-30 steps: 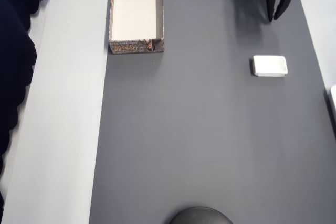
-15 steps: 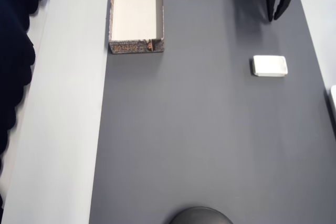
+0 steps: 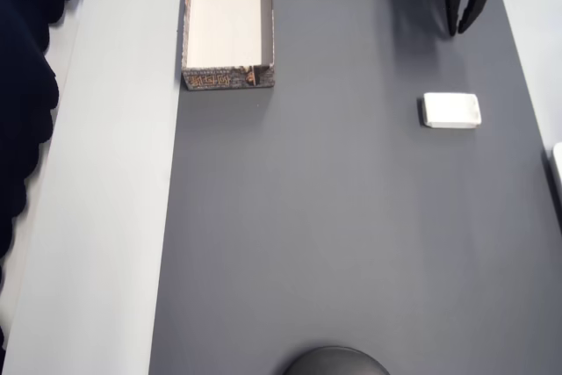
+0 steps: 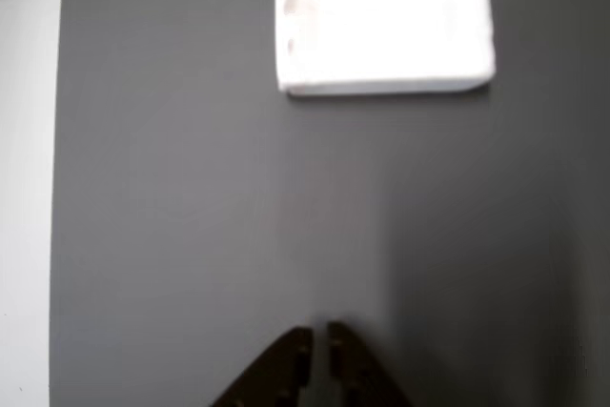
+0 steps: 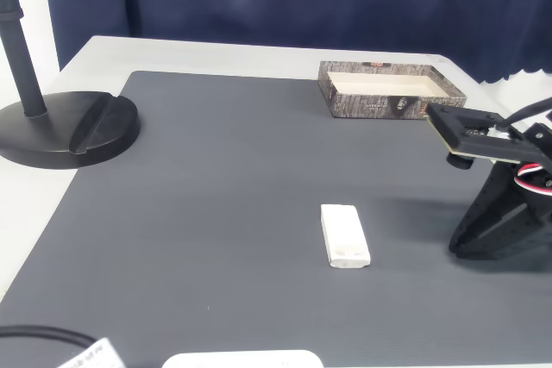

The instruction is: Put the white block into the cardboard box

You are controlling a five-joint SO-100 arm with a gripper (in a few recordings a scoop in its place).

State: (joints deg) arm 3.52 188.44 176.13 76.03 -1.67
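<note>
Jaws nearly shut, just a sliver of gap between the tips, nothing held. The gripper point(image 4: 315, 340) hangs low over the dark mat point(image 3: 351, 234), the white block point(image 4: 384, 35) lying flat just ahead of it, apart. Overhead, the block point(image 3: 450, 110) sits well apart from the cardboard box point(image 3: 227, 76) at the mat's far corner.

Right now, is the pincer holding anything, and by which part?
Nothing is held. The pincer is shut on empty air above the mat, and the white block lies flat ahead of it, untouched.
</note>
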